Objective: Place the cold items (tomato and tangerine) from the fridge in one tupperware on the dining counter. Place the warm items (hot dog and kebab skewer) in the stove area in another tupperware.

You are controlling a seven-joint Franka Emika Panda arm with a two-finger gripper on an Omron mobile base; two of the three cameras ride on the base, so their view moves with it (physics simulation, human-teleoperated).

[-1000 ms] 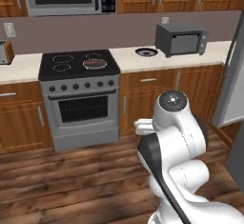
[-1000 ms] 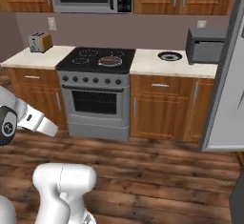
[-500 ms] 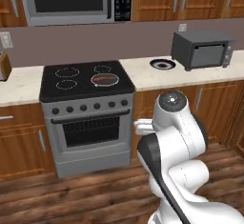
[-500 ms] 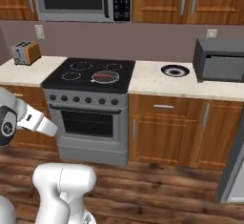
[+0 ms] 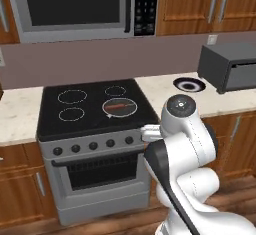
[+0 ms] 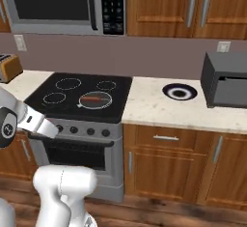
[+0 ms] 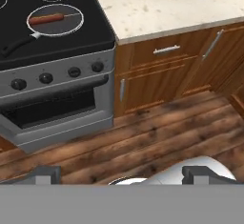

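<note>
Hand view: the end effector (image 7: 119,174) hangs above the wooden floor (image 7: 157,137) in front of the range (image 7: 52,70), its two dark fingertips (image 7: 43,174) spread wide at the bottom corners with nothing between them. On the black burner top, a pan (image 7: 55,19) with a pale rim holds the hot dog (image 7: 46,18), a reddish-brown stick lying flat inside it. To the right of the range runs a pale speckled counter (image 7: 143,15) over brown cabinets (image 7: 162,70).

Left base view: the pan (image 5: 119,107) sits on the front right burner with the hot dog (image 5: 118,107) in it. A dark round dish (image 5: 189,84) rests on the counter (image 5: 160,86), between the range (image 5: 92,129) and a grey toaster oven (image 5: 231,67). A microwave (image 5: 80,6) hangs above the range.

Right base view: the hot dog (image 6: 95,98) again lies in the pan (image 6: 95,100); a toaster (image 6: 9,67) stands on the counter at far left.
</note>
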